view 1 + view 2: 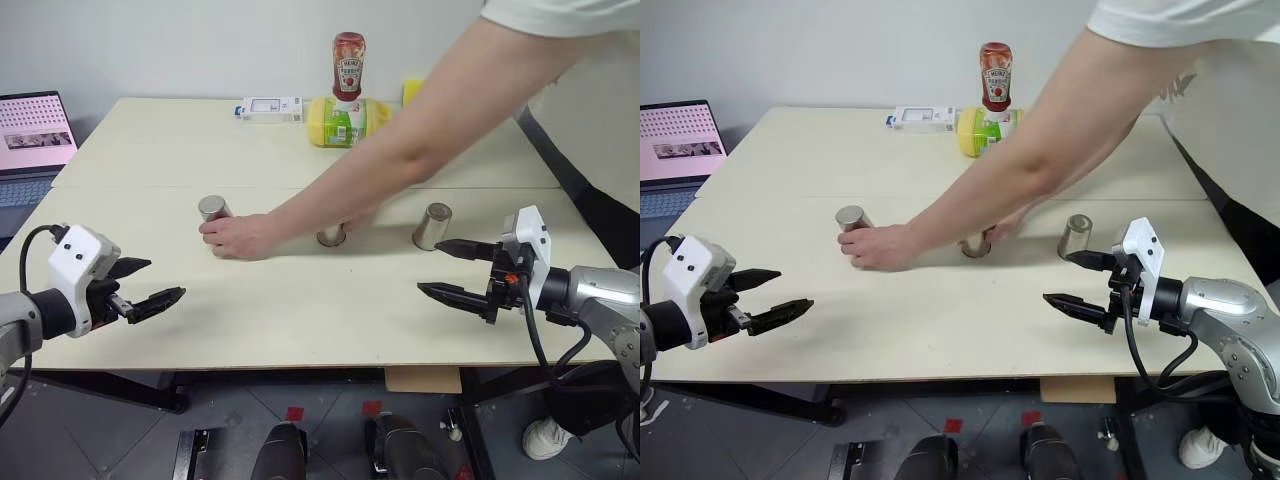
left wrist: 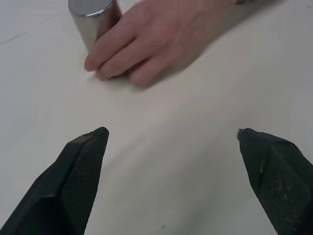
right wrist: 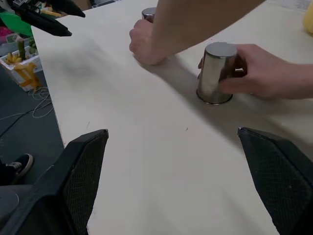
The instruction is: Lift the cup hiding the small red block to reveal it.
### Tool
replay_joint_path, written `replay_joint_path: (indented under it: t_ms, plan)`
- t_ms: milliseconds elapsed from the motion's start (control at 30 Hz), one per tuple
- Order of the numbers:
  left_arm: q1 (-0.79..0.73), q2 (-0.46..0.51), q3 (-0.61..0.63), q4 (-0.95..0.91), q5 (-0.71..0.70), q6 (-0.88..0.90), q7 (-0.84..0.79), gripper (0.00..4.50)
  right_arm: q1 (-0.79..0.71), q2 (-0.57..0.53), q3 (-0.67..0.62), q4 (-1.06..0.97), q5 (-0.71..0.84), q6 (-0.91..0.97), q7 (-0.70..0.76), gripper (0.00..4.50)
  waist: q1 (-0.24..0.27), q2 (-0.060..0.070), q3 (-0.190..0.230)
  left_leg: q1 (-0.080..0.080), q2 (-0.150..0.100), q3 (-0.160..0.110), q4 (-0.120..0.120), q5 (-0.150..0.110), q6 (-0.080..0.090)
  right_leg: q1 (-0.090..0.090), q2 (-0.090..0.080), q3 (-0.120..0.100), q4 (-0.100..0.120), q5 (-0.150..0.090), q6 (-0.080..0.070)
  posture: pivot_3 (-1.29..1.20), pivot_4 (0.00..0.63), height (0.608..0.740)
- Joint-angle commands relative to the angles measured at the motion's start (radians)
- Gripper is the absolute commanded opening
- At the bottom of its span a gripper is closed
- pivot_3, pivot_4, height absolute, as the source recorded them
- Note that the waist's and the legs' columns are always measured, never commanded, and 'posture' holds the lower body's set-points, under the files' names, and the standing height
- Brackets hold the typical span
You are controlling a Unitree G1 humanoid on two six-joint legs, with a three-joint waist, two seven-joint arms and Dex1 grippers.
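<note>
Hands: our left hand (image 1: 150, 285) hangs over the near left part of the table (image 1: 300, 320), fingers spread wide and holding nothing; our right hand (image 1: 445, 268) hovers over the near right part, likewise spread and bare.
Person: someone leans in from the far right, both arms crossed over the table. One of their hands (image 1: 240, 237) rests against the left cup (image 1: 212, 209); the other (image 3: 264, 73) wraps the middle cup (image 3: 216, 73).
Cups: we count three metal cups, all upside down on the table in a rough row: left, middle, and the right cup (image 1: 432, 225), which stands alone just beyond our right hand.
Red block: we cannot see it anywhere, so we judge it sits under one of the three cups; which one, we cannot tell from here.
Progress: nothing of our own job is done. No cup is lifted and neither of our hands touches one. We judge the person is handling the cups, so our turn has not come.
Left to do: pick the right cup, close a hand on it, raise it clear of the block.
Other things, counted: one ketchup bottle (image 1: 348, 65), one yellow-green bottle lying on its side (image 1: 345, 122), one white box (image 1: 270, 108), one laptop (image 1: 35, 135).
</note>
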Motion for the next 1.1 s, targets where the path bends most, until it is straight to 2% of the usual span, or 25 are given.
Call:
replay_joint_path:
  t_ms: [33,200,467,633,767,900,1100]
  plan:
    - [-0.034,0.006,-0.013,-0.011,0.000,-0.018,-0.001,4.47,-0.010,0.009,-0.012,-0.031,0.011,-0.013,-0.011,4.50,0.000,0.000,0.000,0.000,0.000,0.000,0.000,0.000,0.000,0.000,0.000,0.000,0.000,0.000,0.000,0.00,0.150,0.740]
    - [-0.060,-0.003,-0.031,-0.025,-0.011,-0.021,-0.001,4.47,-0.012,0.029,-0.021,-0.048,0.030,0.005,-0.042,4.50,0.000,0.000,0.000,0.000,0.000,0.000,0.000,0.000,0.000,0.000,0.000,0.000,0.000,0.000,0.001,0.00,0.150,0.740]
    - [-0.155,-0.016,-0.061,-0.029,-0.103,0.041,-0.034,4.47,-0.068,0.069,-0.008,-0.048,0.051,0.047,-0.115,4.50,0.000,0.000,0.000,0.000,0.000,0.000,0.000,0.000,0.000,0.000,0.000,0.000,0.000,0.001,0.001,0.00,0.150,0.740]
    - [-0.235,-0.026,-0.158,-0.039,-0.078,0.036,0.001,4.47,-0.094,0.077,0.008,-0.048,0.056,0.072,-0.138,4.50,0.000,0.000,0.000,0.000,0.000,0.000,0.000,0.000,0.000,0.000,0.000,0.000,0.000,0.001,0.002,0.00,0.150,0.740]
    - [-0.409,-0.115,-0.341,0.019,-0.019,0.002,0.029,4.47,-0.127,0.082,0.033,-0.068,0.063,0.120,-0.175,4.50,0.005,0.000,0.000,-0.001,-0.001,-0.001,0.000,0.000,0.000,0.000,0.000,0.000,0.000,0.002,0.003,0.00,0.150,0.740]
    - [-0.549,-0.199,-0.455,0.138,0.058,-0.035,0.055,4.47,-0.133,0.086,0.033,-0.076,0.073,0.145,-0.190,4.50,0.003,0.000,0.000,-0.001,-0.001,-0.001,0.001,0.000,0.000,0.001,0.000,0.000,0.000,0.002,0.004,0.00,0.150,0.740]
    - [-0.767,-0.383,-0.591,0.404,0.175,-0.130,0.088,4.47,-0.121,0.088,0.031,-0.124,0.103,0.184,-0.225,4.50,0.004,0.000,0.000,-0.004,-0.001,-0.002,0.001,0.000,0.000,0.000,0.001,0.000,0.000,0.002,0.004,0.00,0.150,0.740]
